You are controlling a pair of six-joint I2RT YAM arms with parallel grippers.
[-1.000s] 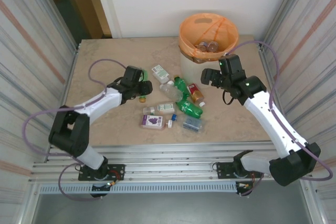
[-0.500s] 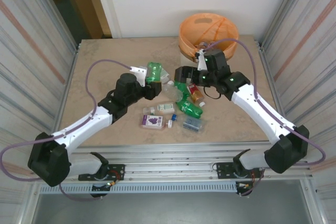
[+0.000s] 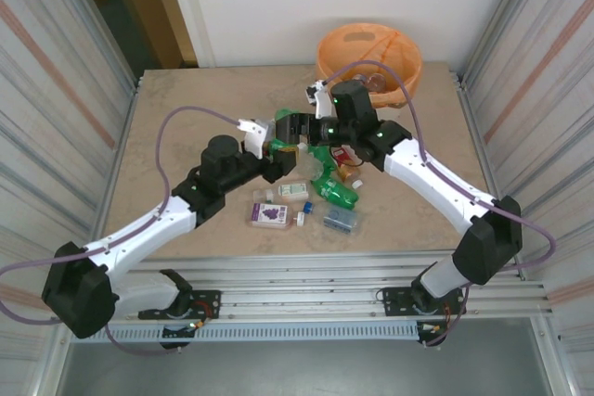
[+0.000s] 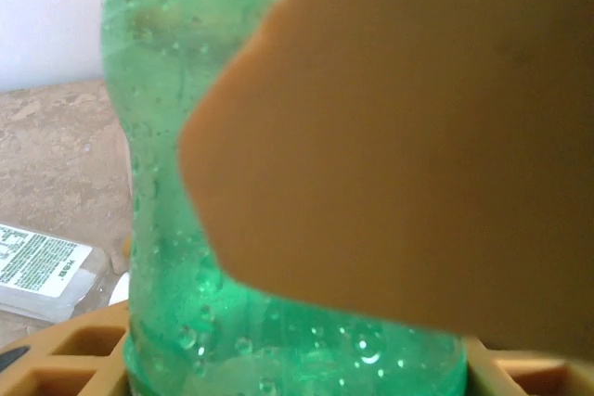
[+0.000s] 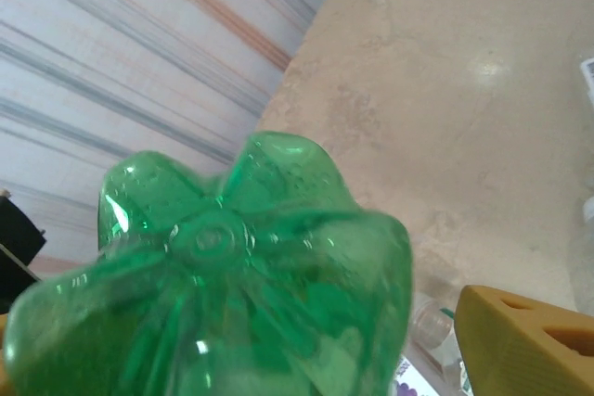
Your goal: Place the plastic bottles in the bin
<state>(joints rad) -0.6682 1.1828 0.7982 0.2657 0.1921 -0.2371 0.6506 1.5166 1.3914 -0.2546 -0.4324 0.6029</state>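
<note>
A green plastic bottle [image 3: 280,128] hangs above the table's middle with my left gripper [image 3: 270,142] shut on it. In the left wrist view the green bottle [image 4: 167,136] stands upright behind a tan finger [image 4: 418,136]. My right gripper [image 3: 296,127] meets it from the right, jaws open on either side of the bottle's ribbed base [image 5: 223,285]; a gap shows beside the yellow finger [image 5: 529,340]. Several more bottles lie below: a green one [image 3: 336,192], a purple-labelled one [image 3: 269,214] and an orange-brown one [image 3: 348,166]. The orange-lined bin [image 3: 327,60] stands at the back right, with bottles inside [image 3: 376,83].
A clear blue-tinted bottle [image 3: 340,220] and a white-labelled one [image 3: 295,190] lie near the front of the pile. A flat white-labelled bottle [image 4: 42,266] lies on the table below the left gripper. Striped metal walls close both sides. The table's left third is bare.
My left arm lifted the green bottle off the table and carried it right. My right arm swung left from the bin to the bottle, and its jaws have started to narrow.
</note>
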